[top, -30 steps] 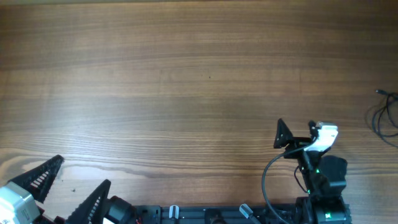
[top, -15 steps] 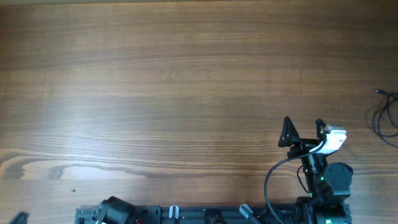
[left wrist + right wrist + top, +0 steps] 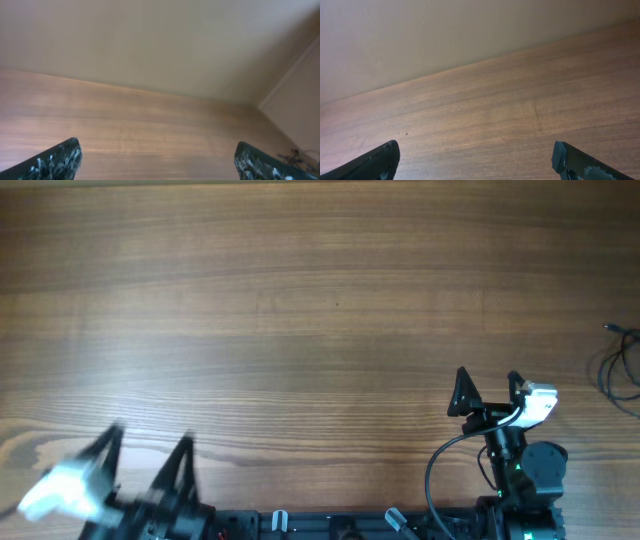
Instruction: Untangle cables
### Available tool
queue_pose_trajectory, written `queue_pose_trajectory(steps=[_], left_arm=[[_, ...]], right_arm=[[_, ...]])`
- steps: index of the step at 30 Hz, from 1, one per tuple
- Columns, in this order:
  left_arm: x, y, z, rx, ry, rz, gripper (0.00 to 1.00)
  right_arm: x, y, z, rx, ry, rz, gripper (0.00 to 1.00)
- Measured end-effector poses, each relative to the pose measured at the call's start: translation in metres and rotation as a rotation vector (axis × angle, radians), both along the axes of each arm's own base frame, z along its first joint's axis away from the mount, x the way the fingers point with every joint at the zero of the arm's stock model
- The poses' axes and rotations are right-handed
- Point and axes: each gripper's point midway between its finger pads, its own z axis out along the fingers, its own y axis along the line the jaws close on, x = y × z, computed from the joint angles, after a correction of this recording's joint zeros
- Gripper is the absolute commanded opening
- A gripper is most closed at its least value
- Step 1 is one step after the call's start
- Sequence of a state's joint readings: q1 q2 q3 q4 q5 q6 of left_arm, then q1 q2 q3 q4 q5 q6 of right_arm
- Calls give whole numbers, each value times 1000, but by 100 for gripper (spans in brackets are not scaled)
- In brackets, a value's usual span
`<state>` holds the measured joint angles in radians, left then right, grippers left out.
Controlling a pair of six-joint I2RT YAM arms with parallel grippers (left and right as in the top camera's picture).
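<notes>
A thin black cable [image 3: 622, 365] lies at the far right edge of the wooden table, mostly cut off by the frame; a bit of it shows at the lower right of the left wrist view [image 3: 295, 156]. My left gripper [image 3: 145, 452] is open and empty at the front left, blurred in the overhead view; its fingertips [image 3: 160, 157] frame bare wood. My right gripper [image 3: 488, 385] is open and empty at the front right, well left of the cable; its fingertips [image 3: 477, 157] also frame bare wood.
The wooden table [image 3: 300, 310] fills the overhead view. The arm bases and a black mounting rail [image 3: 330, 522] run along the front edge. A plain wall [image 3: 445, 30] stands behind the table's far edge.
My left gripper dropped out of view at the front left half a second ago and has come back in, now blurred. My right gripper shifted slightly right and up, then held still.
</notes>
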<state>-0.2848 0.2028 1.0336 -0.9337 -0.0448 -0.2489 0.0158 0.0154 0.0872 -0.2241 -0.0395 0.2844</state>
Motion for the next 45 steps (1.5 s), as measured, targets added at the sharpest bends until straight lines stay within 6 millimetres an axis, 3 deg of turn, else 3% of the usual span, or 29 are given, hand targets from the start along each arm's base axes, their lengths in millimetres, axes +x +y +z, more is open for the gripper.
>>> queue_pose_trajectory(steps=[2, 3, 4, 7, 11, 18, 25, 27, 34, 45], left_arm=[[41, -18, -15, -16, -46, -31, 100], [43, -20, -13, -21, -63, -41, 100], [66, -29, -16, -46, -152, -51, 100], [88, -33, -13, -88, -323, -44, 100], [90, -17, -9, -117, -496, 28, 100], [81, 11, -27, -97, -558, 150, 100], [110, 18, -105, -66, -397, 196, 100], [118, 20, -135, -49, -302, 211, 100], [123, 24, -204, 39, -39, 227, 100], [123, 23, -205, 65, -37, 221, 100]], right_arm=[[0, 0, 0, 0, -2, 0, 100], [0, 0, 0, 0, -2, 0, 100], [0, 0, 0, 0, -1, 0, 100], [0, 0, 0, 0, -2, -1, 99], [0, 0, 0, 0, -2, -1, 100], [0, 0, 0, 0, -2, 0, 100], [0, 0, 0, 0, -2, -1, 100], [0, 0, 0, 0, -2, 0, 100], [0, 0, 0, 0, -2, 0, 100], [0, 0, 0, 0, -2, -1, 100]])
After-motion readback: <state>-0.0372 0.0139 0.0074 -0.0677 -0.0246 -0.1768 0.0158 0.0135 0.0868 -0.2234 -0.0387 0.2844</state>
